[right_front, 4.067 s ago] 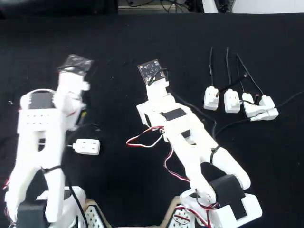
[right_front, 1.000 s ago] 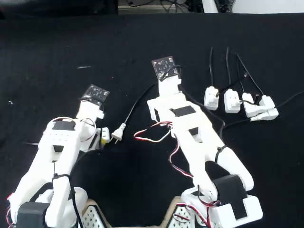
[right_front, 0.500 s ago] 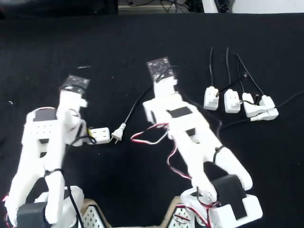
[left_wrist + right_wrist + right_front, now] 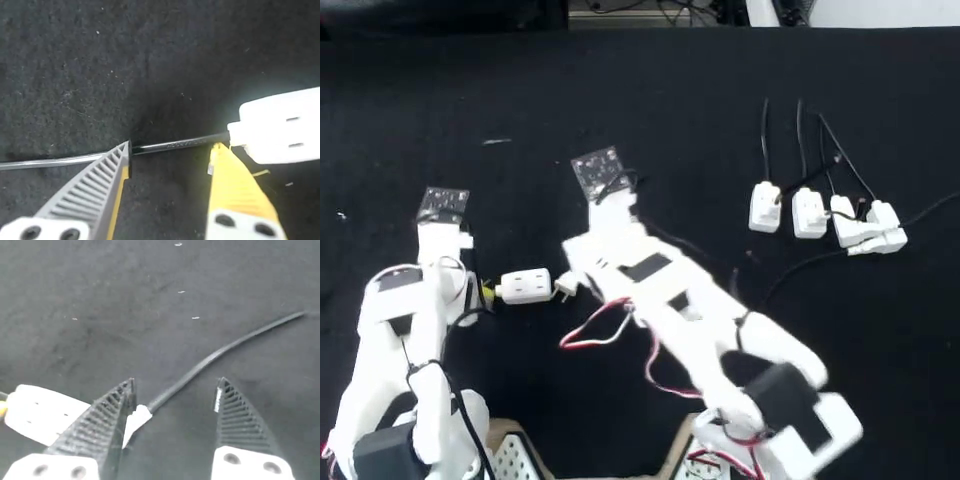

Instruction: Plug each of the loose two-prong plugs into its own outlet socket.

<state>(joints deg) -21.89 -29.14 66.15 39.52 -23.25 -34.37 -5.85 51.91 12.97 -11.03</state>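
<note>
**both hands open, set at either end of one socket-and-plug pair**

left side of the black cloth tabletop: left hand low over the surface, fingers spread wide, one grey and ribbed, one yellow. holding nothing. a thin black socket cord runs across the gap between the fingers and passes the grey tip.

just right of that hand: white rectangular outlet socket block, lying flat, long side across the tabletop. the cord enters its left end, close by the yellow finger.

next right: small white two-prong plug, just beside the socket block's right end. cannot tell whether the prongs are seated.

right hand over the plug, fingers apart, gripping nothing. the plug body lies against the inner side of one dark ribbed finger. the black plug cord leads away through the open gap.

far right, well apart: cluster of white plug and socket pieces with thin black cords running toward the far edge but ending well short of it, another off to the right.
</note>
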